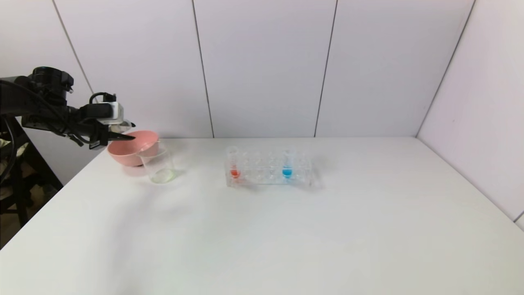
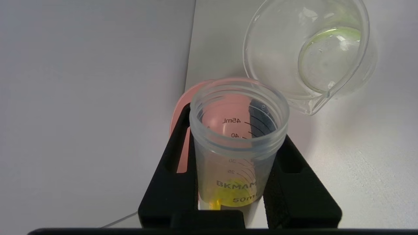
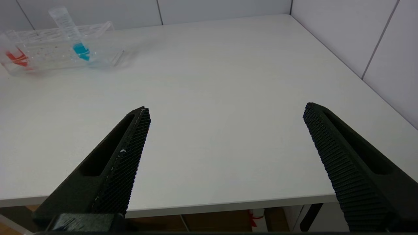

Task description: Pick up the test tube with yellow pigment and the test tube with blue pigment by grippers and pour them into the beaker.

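Observation:
My left gripper [image 2: 236, 130] is shut on the test tube with yellow pigment [image 2: 238, 153], a clear graduated tube with a little yellow liquid at its bottom. It hangs at the table's far left [image 1: 123, 137], over the pink bowl and just beside the beaker [image 1: 157, 164]. The beaker [image 2: 307, 55] holds a thin yellow-green film. The test tube with blue pigment [image 1: 287, 164] stands in the clear rack [image 1: 268, 172], also seen in the right wrist view [image 3: 73, 36]. My right gripper [image 3: 226, 107] is open and empty above the table's near edge.
A pink bowl [image 1: 129, 149] sits behind the beaker, its rim [image 2: 196, 89] under the held tube. A tube with orange-red liquid [image 1: 233, 164] stands at the rack's left end. White walls close the back and right. The table's front edge [image 3: 228, 204] lies below my right gripper.

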You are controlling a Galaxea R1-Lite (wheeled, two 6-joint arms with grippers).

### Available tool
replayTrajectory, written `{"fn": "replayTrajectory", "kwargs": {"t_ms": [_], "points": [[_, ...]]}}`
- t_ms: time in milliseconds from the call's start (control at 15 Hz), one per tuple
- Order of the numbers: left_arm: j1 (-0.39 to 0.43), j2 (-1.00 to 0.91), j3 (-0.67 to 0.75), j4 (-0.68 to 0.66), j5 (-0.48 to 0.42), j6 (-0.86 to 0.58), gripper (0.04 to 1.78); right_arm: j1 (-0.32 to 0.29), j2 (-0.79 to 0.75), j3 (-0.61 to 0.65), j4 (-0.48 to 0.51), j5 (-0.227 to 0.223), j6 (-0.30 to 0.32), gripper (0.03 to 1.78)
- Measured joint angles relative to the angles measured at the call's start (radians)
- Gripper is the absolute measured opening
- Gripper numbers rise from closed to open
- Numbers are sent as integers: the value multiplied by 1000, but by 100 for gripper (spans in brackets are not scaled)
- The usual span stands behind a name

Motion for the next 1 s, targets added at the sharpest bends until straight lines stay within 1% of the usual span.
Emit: {"fn": "replayTrajectory", "kwargs": {"t_ms": [200, 400, 600, 1000], "points": [[-5, 1, -4, -4, 14, 57, 55, 0, 0, 0, 0, 0, 0, 171], [-18, 7, -7, -3, 31, 64, 55, 0, 0, 0, 0, 0, 0, 171], [-25, 11, -8, -4, 74, 87, 55, 0, 0, 0, 0, 0, 0, 171], [-35, 14, -8, -14, 90, 88, 55, 0, 0, 0, 0, 0, 0, 171]]}}
